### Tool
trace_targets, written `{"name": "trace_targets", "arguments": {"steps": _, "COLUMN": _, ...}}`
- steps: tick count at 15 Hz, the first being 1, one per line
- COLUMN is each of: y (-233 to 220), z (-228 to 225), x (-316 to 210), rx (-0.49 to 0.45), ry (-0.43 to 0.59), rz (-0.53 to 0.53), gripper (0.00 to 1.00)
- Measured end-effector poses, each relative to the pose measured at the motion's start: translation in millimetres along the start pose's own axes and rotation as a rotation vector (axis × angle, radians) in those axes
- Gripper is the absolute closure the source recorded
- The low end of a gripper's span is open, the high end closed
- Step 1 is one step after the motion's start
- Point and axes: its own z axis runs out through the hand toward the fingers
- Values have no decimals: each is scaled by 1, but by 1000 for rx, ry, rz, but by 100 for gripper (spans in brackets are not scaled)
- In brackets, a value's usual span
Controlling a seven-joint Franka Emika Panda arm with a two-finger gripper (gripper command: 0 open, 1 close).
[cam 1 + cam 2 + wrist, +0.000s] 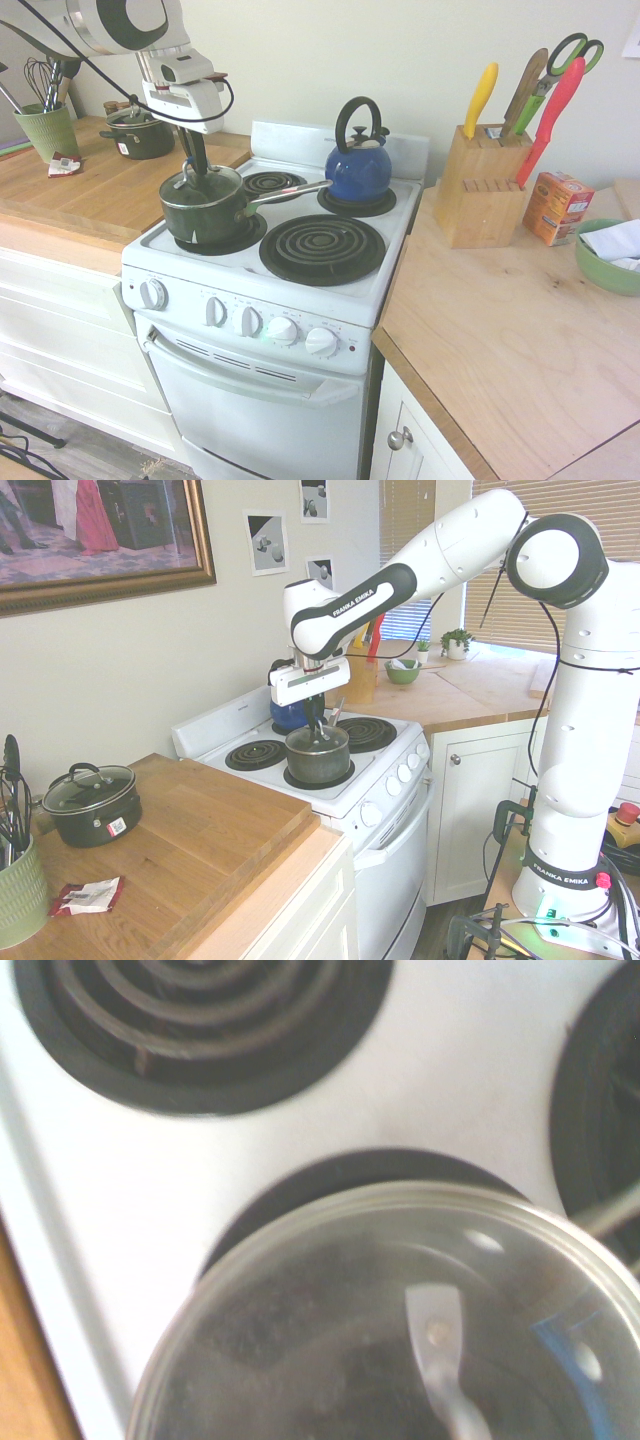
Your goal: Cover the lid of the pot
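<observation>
The dark green pot (203,215) (318,760) stands on the stove's front left burner, its long silver handle (290,191) pointing toward the kettle. The glassy lid (207,185) (319,739) (400,1310) lies across the pot's rim and covers the opening; whether it rests fully flat I cannot tell. My gripper (192,166) (316,721) comes straight down onto the lid's middle and is shut on its small top handle (437,1345). The wrist view looks down through the lid from close by, with the stove top around it.
A blue kettle (358,165) sits on the back right burner. On the wooden counter beside the stove stand a squat dark two-handled pot (140,135) (92,802) and a green utensil holder (45,130). A knife block (480,190), an orange box (558,207) and a green bowl (608,260) occupy the other counter.
</observation>
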Motion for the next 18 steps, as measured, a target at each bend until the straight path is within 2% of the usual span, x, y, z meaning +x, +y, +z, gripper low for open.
{"name": "trace_targets", "arguments": {"steps": 6, "y": -9, "z": 3, "x": -1, "rx": -11, "ry": 3, "rz": -12, "gripper": 100}}
{"name": "trace_targets", "arguments": {"steps": 7, "y": -9, "z": 3, "x": -2, "rx": -12, "ry": 3, "rz": -16, "gripper": 0}}
{"name": "trace_targets", "arguments": {"steps": 18, "y": -12, "z": 5, "x": 4, "rx": 13, "ry": 8, "rz": -48, "gripper": 0}}
